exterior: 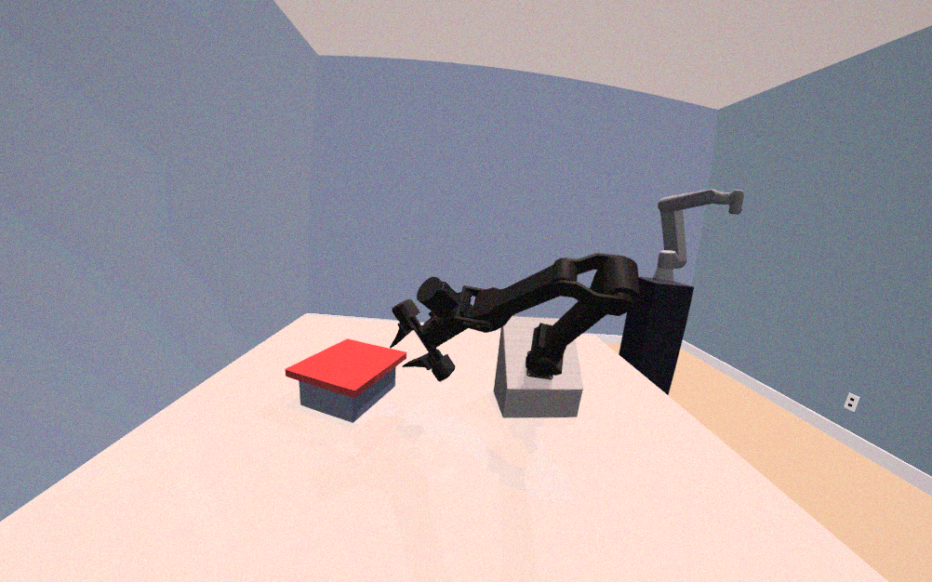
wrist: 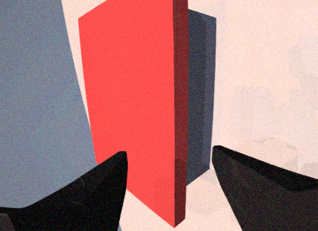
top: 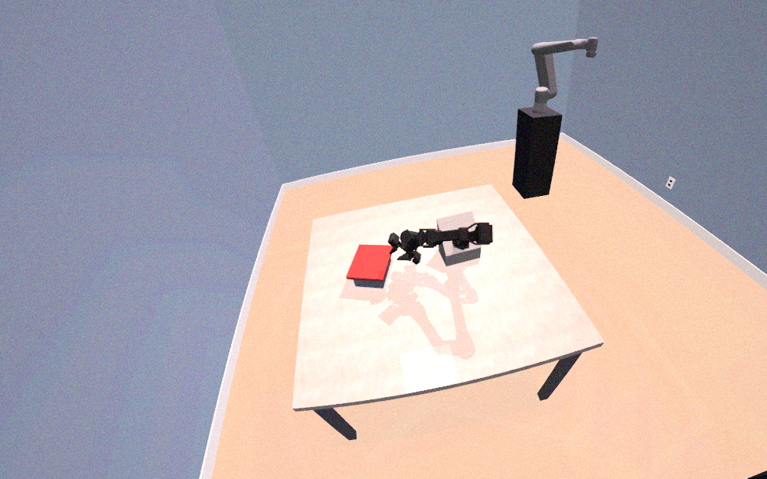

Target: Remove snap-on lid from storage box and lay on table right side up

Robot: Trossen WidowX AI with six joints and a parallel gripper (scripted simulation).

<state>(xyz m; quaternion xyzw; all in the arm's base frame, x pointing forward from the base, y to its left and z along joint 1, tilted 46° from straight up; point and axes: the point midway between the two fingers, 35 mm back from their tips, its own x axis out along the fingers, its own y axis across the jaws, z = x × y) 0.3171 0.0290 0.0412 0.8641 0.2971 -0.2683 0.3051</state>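
The red snap-on lid (top: 368, 262) (exterior: 345, 364) (wrist: 133, 105) sits closed on the blue-grey storage box (exterior: 343, 400) (wrist: 201, 95) on the left part of the white table (top: 494, 309) (exterior: 311, 491). My black gripper (top: 396, 249) (exterior: 399, 353) (wrist: 168, 151) is open and turned on its side, just at the lid's near right edge, level with it. One finger is above the lid's edge and one below. In the wrist view the lid's edge runs between the two fingertips. I cannot see the fingers touching the lid.
My arm stands on a grey block (top: 461, 254) (exterior: 539, 393) to the right of the box. A black pedestal (top: 535, 154) (exterior: 658, 332) with a grey arm stands on the floor behind the table.
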